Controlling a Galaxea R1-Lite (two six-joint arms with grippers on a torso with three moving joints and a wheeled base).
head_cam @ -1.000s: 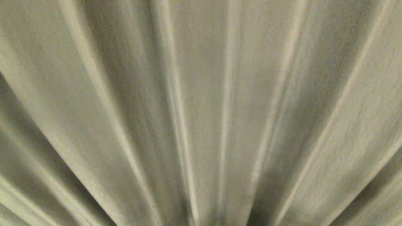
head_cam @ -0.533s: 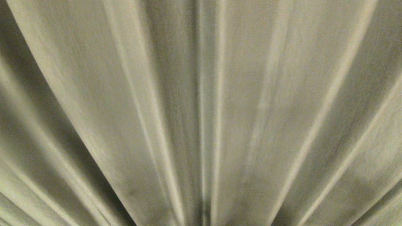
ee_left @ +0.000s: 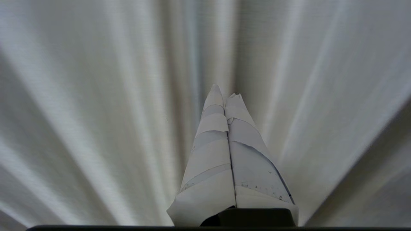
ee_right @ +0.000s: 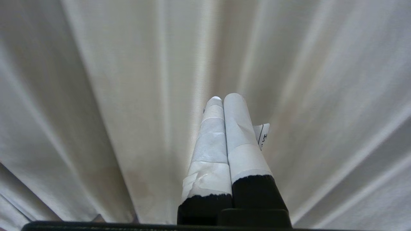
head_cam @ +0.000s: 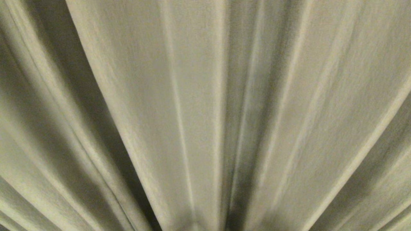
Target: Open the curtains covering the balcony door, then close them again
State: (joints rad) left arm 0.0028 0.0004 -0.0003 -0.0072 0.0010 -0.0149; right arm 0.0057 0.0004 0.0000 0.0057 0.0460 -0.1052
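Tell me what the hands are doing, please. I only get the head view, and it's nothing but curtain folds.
Observer: The left gripper shows in its own wrist view, fingers pressed shut and wrapped in white tape.
Operator: Is it holding the curtains?
Observer: No. Nothing sits between its fingers; the curtains hang in pleats beyond the tips.
Operator: And the other hand?
Observer: The right gripper is shut too, also taped, with a small paper tag sticking out beside one finger. It points at the pleats as well.
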